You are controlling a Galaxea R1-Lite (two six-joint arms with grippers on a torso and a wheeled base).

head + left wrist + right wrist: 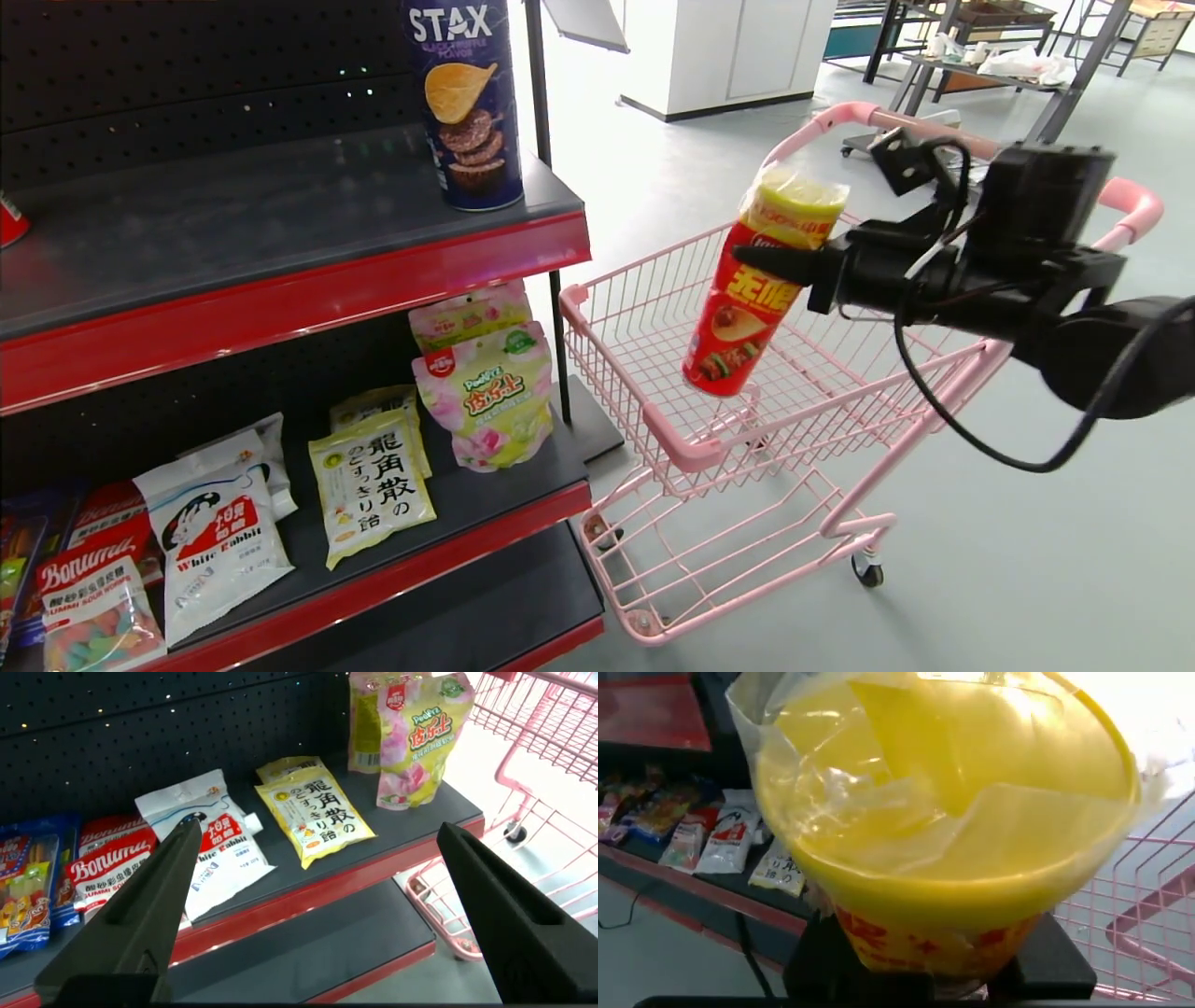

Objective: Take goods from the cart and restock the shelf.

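My right gripper (780,263) is shut on a red chip can with a yellow lid (754,291), held tilted in the air above the pink cart's basket (653,308). Up close, the can's yellow lid (943,803) sits just above the dark fingers (827,957). The cart stands just right of the black and red shelf (299,280). A dark blue chip can (464,103) stands upright at the right end of the upper shelf board. My left gripper (318,905) hangs open in front of the lower shelf boards, with nothing between its fingers.
The middle shelf board carries snack bags: a pink and green pouch (490,397), a yellow candy bag (369,485), a white candy bag (219,537) and red packets (93,588). The upper board left of the blue can is bare but for a red item at its far left. Open grey floor lies right of the cart.
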